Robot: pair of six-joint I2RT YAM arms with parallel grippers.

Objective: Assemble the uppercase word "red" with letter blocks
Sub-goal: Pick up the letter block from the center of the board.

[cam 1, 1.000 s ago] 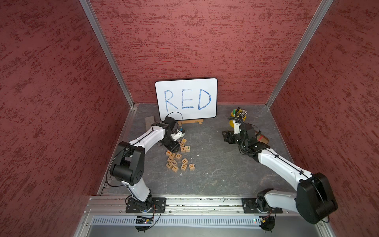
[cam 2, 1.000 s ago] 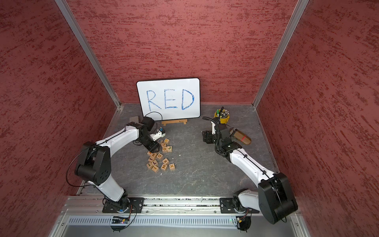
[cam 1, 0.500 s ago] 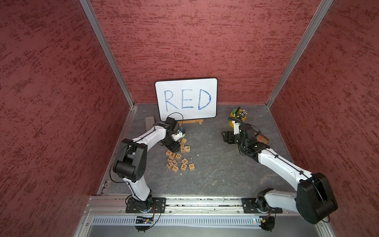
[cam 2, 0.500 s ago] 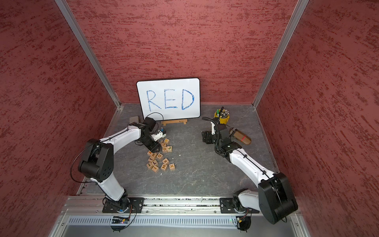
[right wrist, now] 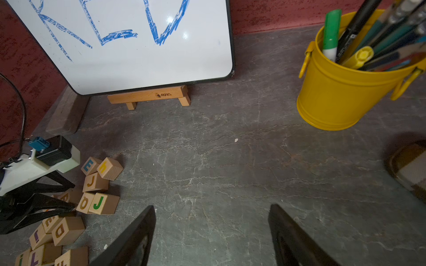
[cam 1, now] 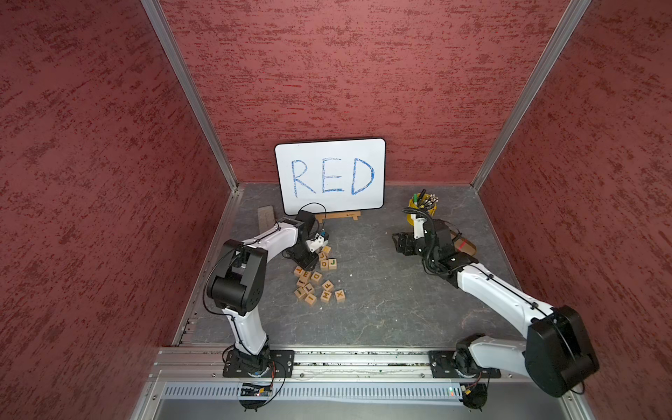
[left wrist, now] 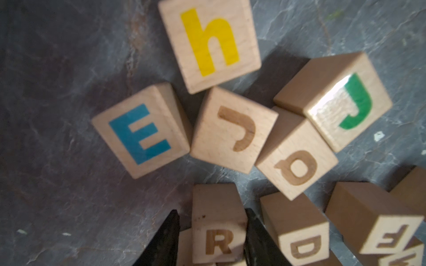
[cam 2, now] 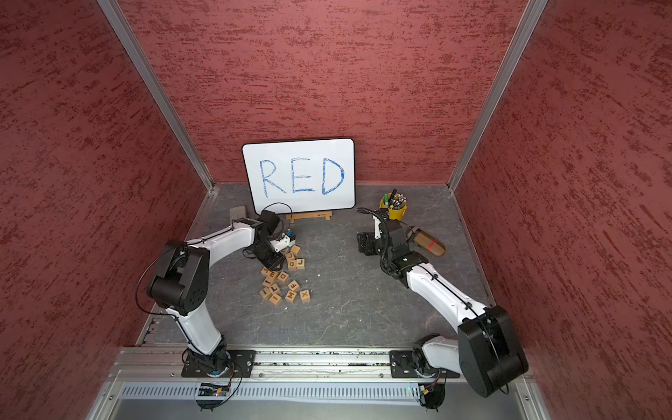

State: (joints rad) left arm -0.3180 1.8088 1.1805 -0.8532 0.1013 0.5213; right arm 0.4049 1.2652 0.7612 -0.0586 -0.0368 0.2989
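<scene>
While the left hand (left wrist: 212,210) straddles the R block (left wrist: 217,244), one finger (left wrist: 255,235) sits against its side and a sliver of gap shows at the other; clamped or not, cannot tell. Right hand (right wrist: 212,207) gapes wide and empty over bare tabletop (right wrist: 230,161), well apart from the pile

Task blocks: R between the left fingers; D block (left wrist: 304,247) just outside the touching finger; orange E block (cam 1: 306,275) near that hand, read in a top view only

Risks:
- uneven contact could twist R on the lift
- the finger beside D could drag D along
- R seems to rest partly on a neighbour, so it may tip
- blue E block (left wrist: 140,133), just beyond the fingertips, is another E that would fit the word

Count, left wrist view: 1 R, 1 D, 1 F, 1 h, 1 blue E, 2 J (brown, green), 1 Q-like. Also 2 hands, 1 whiteboard (cam 1: 329,174), 1 yellow pen bucket (right wrist: 345,99)
</scene>
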